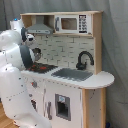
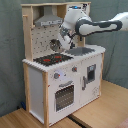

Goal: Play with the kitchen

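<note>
- the kitchen (image 2: pixel 55 75) stands upright on a wooden floor (image 2: pixel 100 112) w/ a grey curtain (image 2: pixel 10 50) behind, seen in both exterior views.
- pale wood frame, white front panels; oven door (image 2: pixel 64 95) low on the front under the stovetop end, knobs just above it.
- stovetop (image 2: pixel 52 59) w/ red rings sits at one end of the counter; sink (image 1: pixel 72 74) takes the middle, black faucet (image 1: pixel 84 59) at the counter's back edge by the sink.
- grey hood (image 1: pixel 40 28) is up top over the stovetop; microwave-style panel (image 1: pixel 72 23) beside it on the upper shelf.
- white arm (image 2: pixel 97 25) reaches across the counter from the second exterior view's right; in the first exterior view its body fills the first exterior view's left.
- gripper (image 2: pixel 64 44) hangs over the counter near the stovetop's back edge, w/ a small round metallic thing (image 2: pixel 55 45) at its tip.
- jaws: closed, not spread.
</note>
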You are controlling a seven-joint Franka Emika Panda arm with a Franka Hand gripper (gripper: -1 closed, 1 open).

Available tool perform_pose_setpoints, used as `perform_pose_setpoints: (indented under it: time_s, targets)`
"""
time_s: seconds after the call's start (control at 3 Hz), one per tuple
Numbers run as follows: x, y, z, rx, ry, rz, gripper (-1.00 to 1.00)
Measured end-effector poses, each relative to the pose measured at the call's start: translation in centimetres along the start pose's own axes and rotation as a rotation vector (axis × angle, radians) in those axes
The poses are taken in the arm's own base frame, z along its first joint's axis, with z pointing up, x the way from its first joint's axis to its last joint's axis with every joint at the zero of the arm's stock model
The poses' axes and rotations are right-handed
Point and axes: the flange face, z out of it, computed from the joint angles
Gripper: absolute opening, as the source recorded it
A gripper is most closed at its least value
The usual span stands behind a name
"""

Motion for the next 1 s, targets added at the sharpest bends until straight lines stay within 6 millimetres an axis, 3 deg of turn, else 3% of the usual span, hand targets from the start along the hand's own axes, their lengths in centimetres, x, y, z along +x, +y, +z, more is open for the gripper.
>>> perform_pose_setpoints:
  time_s: [1.0]
  targets:
    - [2.4,-2.6,2.5,0.048,-0.006,-0.071,-1.00]
